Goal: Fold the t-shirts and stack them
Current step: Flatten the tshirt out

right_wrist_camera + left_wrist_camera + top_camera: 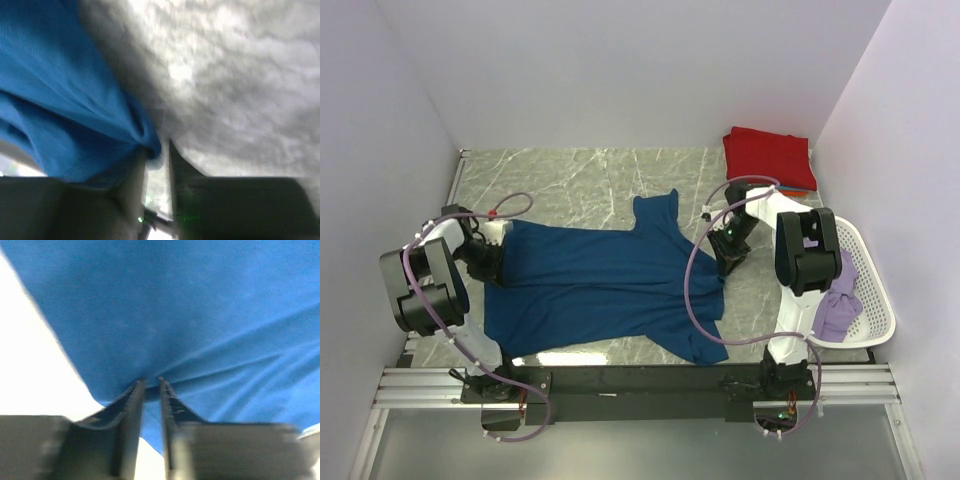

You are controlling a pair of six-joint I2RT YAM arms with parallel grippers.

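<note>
A blue t-shirt (605, 285) lies spread across the marble table, its hem towards the left and its sleeves towards the right. My left gripper (485, 262) is at the shirt's left edge. In the left wrist view its fingers (135, 400) are nearly together, with a fold of the blue t-shirt (200, 315) just beneath their tips. My right gripper (728, 262) is at the shirt's right edge. In the right wrist view the bunched edge of the blue t-shirt (60, 100) lies loose by the tip of the right gripper's left finger.
A folded red t-shirt (770, 158) lies at the back right corner. A white basket (873, 280) stands to the right of the right arm and holds a purple garment (838, 303). Bare marble table (570, 175) shows behind the blue shirt.
</note>
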